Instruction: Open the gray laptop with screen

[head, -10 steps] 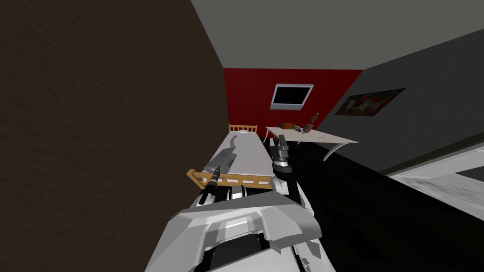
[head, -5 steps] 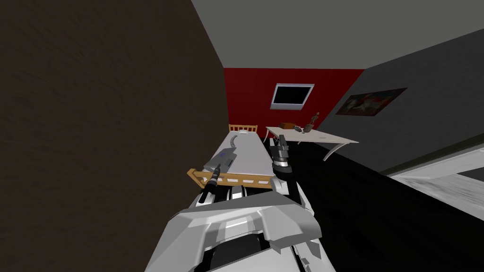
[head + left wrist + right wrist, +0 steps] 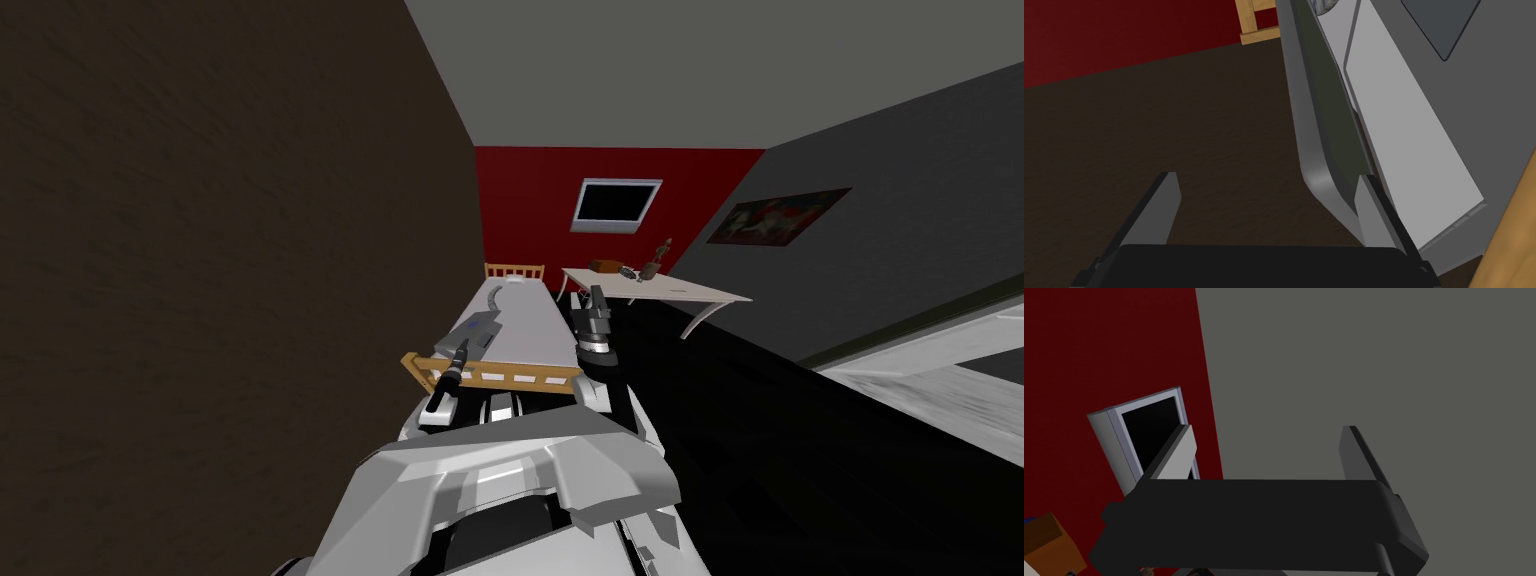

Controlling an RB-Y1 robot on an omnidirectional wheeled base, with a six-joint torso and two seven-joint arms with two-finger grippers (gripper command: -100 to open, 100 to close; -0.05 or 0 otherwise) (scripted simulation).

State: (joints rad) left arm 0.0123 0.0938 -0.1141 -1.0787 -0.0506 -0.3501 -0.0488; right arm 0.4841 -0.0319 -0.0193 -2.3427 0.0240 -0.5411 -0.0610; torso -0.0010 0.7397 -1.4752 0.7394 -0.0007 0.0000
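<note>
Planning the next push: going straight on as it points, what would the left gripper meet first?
Probably the raised laptop lid, its corner just inside one finger; elsewhere the brown wall, depth unclear.

Light is dim, flat and even. The bed point(image 3: 525, 330) has the brightest surface; the brown wall point(image 3: 200, 300) left of it is murky, the floor point(image 3: 760, 450) right of it nearly black. Straight lines splay toward the corners.

Smooth grey laptop point(image 3: 1414, 125), soft sheen on the lid's rounded corner, dull dark inner face. Light wooden bed frame point(image 3: 1251, 22), faint grain, matt. Brown wall point(image 3: 200, 250), rough and mottled. Red wall point(image 3: 530, 200), flat matt.
</note>
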